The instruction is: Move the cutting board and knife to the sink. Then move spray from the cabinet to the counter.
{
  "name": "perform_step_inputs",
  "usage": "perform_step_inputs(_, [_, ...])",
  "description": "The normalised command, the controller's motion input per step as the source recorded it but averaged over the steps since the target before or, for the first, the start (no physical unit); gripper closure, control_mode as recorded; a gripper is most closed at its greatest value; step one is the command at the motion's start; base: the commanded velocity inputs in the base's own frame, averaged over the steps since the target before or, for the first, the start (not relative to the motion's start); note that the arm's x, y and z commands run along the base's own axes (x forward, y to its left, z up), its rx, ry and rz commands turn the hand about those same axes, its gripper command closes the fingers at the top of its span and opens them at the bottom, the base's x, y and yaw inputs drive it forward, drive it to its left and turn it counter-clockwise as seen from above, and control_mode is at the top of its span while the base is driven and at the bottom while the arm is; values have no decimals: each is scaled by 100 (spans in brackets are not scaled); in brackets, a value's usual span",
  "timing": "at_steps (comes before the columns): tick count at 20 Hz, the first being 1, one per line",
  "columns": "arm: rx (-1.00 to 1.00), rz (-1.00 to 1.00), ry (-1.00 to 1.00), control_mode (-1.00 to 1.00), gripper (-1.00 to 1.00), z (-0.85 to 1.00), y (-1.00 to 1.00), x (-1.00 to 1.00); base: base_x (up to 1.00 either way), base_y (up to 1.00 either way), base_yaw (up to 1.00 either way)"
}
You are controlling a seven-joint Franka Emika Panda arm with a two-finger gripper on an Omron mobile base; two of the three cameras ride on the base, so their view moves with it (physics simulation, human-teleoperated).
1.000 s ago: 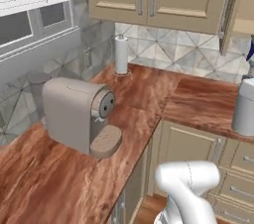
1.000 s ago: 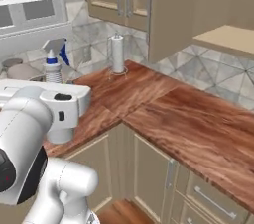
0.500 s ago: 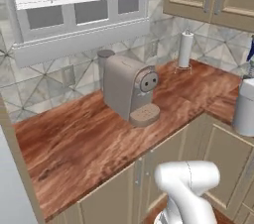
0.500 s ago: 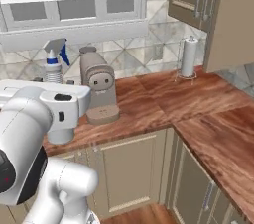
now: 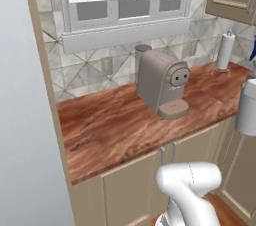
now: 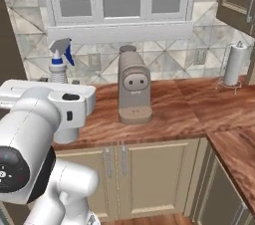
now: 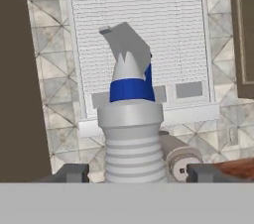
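My gripper (image 7: pixel 131 174) is shut on the spray (image 7: pixel 130 134), a pale-grey ribbed bottle with a blue collar and a white trigger nozzle. Its dark fingertips (image 7: pixel 74 172) flank the bottle's base. In the right base view the spray (image 6: pixel 59 64) stands upright above my white hand, held in the air in front of the counter (image 6: pixel 179 114). At the right edge of the left base view the spray (image 5: pixel 248 107) shows beside the reddish-brown counter (image 5: pixel 115 120). The cutting board, knife and sink are out of view.
A grey-brown coffee machine (image 5: pixel 162 82) (image 6: pixel 133 89) stands on the counter below the window. A paper towel holder (image 6: pixel 234 64) is in the far right corner under an upper cabinet (image 6: pixel 239 0). A tall dark panel (image 7: pixel 20 69) bounds the left side.
The whole scene has swung as the base turned: the coffee machine and window now sit near the middle of both base views. The spray stays in my gripper.
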Motion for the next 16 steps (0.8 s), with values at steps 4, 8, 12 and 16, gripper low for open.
perform_step_inputs(4, [0, 0, 0, 100, 100, 0, 0, 0, -2, 41, 31])
perform_step_inputs(8, [0, 0, 0, 100, 100, 0, 0, 0, -2, 34, 35])
perform_step_inputs(12, [0, 0, 0, 100, 100, 0, 0, 0, 2, 0, 38])
perform_step_inputs(16, [0, 0, 0, 100, 100, 0, 0, 0, 4, 1, 22])
